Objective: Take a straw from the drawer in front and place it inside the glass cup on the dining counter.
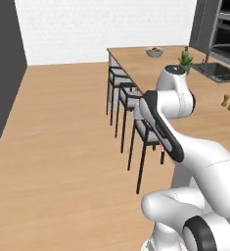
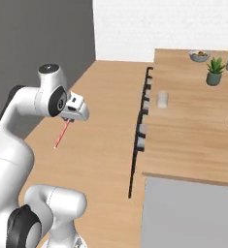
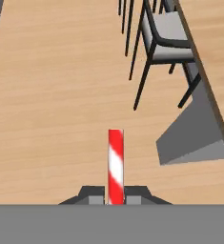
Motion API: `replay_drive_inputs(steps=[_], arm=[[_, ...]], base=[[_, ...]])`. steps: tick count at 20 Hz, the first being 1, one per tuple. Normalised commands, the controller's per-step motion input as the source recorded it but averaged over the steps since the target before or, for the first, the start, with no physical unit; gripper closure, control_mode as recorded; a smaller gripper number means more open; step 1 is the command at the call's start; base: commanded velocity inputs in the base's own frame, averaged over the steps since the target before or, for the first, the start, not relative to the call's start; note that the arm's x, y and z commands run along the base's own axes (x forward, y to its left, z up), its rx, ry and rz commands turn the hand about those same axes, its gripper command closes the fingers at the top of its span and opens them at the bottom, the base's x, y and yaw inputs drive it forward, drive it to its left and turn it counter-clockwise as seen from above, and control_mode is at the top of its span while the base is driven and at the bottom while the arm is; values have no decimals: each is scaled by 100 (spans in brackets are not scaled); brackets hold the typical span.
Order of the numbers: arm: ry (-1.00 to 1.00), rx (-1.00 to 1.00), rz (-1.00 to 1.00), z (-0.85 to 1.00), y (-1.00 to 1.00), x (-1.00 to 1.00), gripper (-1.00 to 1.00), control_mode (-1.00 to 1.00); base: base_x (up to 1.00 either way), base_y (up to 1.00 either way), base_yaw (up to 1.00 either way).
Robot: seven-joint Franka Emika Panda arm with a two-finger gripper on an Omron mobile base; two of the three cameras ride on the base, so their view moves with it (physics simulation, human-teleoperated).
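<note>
My gripper [image 2: 69, 119] is shut on the red-pink striped straw [image 2: 62, 134], which slants down from the fingers over the wooden floor, left of the dining counter [image 2: 193, 135]. In the hand view the straw [image 3: 115, 162] sticks straight out between the two dark fingertips [image 3: 91, 193]. The clear glass cup [image 2: 162, 99] stands upright on the counter near its left edge, well to the right of the gripper. The drawer is out of view.
Dark-framed stools [image 1: 124, 93] with grey seats line the counter's side; one stool [image 3: 168, 33] lies ahead of the hand. On the counter stand a potted plant [image 2: 213, 72], a bowl [image 2: 199, 56], brown shakers [image 1: 229, 101] and a dark sink [image 1: 219, 72]. Open floor spreads to the left.
</note>
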Motion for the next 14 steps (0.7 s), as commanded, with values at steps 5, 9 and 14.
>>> replay_drive_inputs(steps=[5,9,14], arm=[[0,0,0,0,0,0,100,100],[0,0,0,0,0,0,100,100],[0,0,0,0,0,0,100,100]], base=[[44,93,-56],[54,79,-63],[55,74,-65]])
